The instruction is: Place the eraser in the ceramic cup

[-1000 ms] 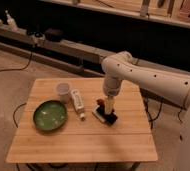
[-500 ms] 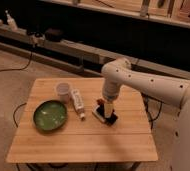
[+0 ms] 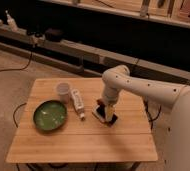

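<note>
The ceramic cup (image 3: 63,90) is a small whitish round cup standing at the back left of the wooden table (image 3: 83,142). My gripper (image 3: 108,114) hangs from the white arm (image 3: 138,87) and is down at the table right of centre, over a dark piece that may be the eraser (image 3: 111,119), which lies by a pale flat block (image 3: 99,114). The gripper hides most of that dark piece. The cup is well to the left of the gripper.
A green round bowl (image 3: 50,115) sits at the table's left front. A white tube-like bottle (image 3: 77,102) lies between the bowl, the cup and the gripper. A dark shelf unit with cables runs behind the table.
The arm's elbow has shifted slightly; the gripper has moved lower over the dark piece. The objects on the table have not moved.
</note>
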Tool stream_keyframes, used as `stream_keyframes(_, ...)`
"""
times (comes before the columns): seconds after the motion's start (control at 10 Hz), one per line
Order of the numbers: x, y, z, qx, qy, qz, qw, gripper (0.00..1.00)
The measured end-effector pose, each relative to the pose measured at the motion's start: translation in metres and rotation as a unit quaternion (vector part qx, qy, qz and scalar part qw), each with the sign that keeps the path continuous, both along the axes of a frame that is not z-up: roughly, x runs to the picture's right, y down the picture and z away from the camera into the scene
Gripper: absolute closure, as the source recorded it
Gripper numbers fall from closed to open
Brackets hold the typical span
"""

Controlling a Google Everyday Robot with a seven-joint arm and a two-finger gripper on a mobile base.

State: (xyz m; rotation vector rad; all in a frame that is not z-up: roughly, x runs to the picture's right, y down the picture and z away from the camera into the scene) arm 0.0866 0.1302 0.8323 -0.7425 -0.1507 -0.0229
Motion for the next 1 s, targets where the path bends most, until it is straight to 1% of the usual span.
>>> stream_keyframes(0.2, 0.001, 0.010, 0.013, -0.003, 0.010, 0.009, 0.9999, 0.20)
stream_keyframes(0.3, 0.000, 0.013, 0.015, -0.004, 0.012, 0.010, 0.9999, 0.20)
stream_keyframes(0.5, -0.005, 0.020, 0.024, -0.005, 0.019, 0.007, 0.9998, 0.20)
stream_keyframes(0.6, -0.005, 0.023, 0.026, -0.006, 0.023, 0.006, 0.9997, 0.23)
stream_keyframes(0.8, -0.005, 0.027, 0.031, -0.008, 0.033, 0.008, 0.9994, 0.42)
stream_keyframes(0.9, -0.006, 0.027, 0.032, -0.008, 0.038, 0.010, 0.9992, 0.53)
stream_keyframes(1.0, -0.005, 0.027, 0.033, -0.007, 0.043, 0.011, 0.9990, 0.61)
